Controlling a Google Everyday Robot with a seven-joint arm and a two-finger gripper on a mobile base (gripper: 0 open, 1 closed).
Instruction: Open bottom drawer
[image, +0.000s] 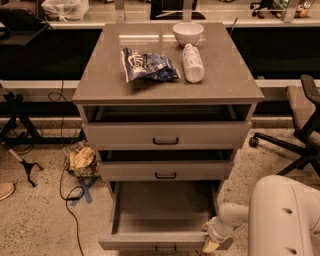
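- While checking bottom drawer (161, 212): pulled well out from cabinet (100, 82) base, looks empty.
- Probably light, rigid, rail-guided; best taken by dark centre handle (165, 248).
- Gripper (210, 243) low at cabinet's front right, beside drawer corner; clamp state: open.

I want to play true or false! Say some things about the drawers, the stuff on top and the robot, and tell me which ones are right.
1. The flat grey-taupe bottom drawer stands far out of the cabinet. True.
2. The round white bowl sits inside the bottom drawer. False: it stands at the back of the grey cabinet top.
3. The white plastic bottle lies on its side next to the crumpled blue snack bag. True.
4. The robot's hand is up on the cabinet top. False: it is low down, at the right front corner of the bottom drawer.
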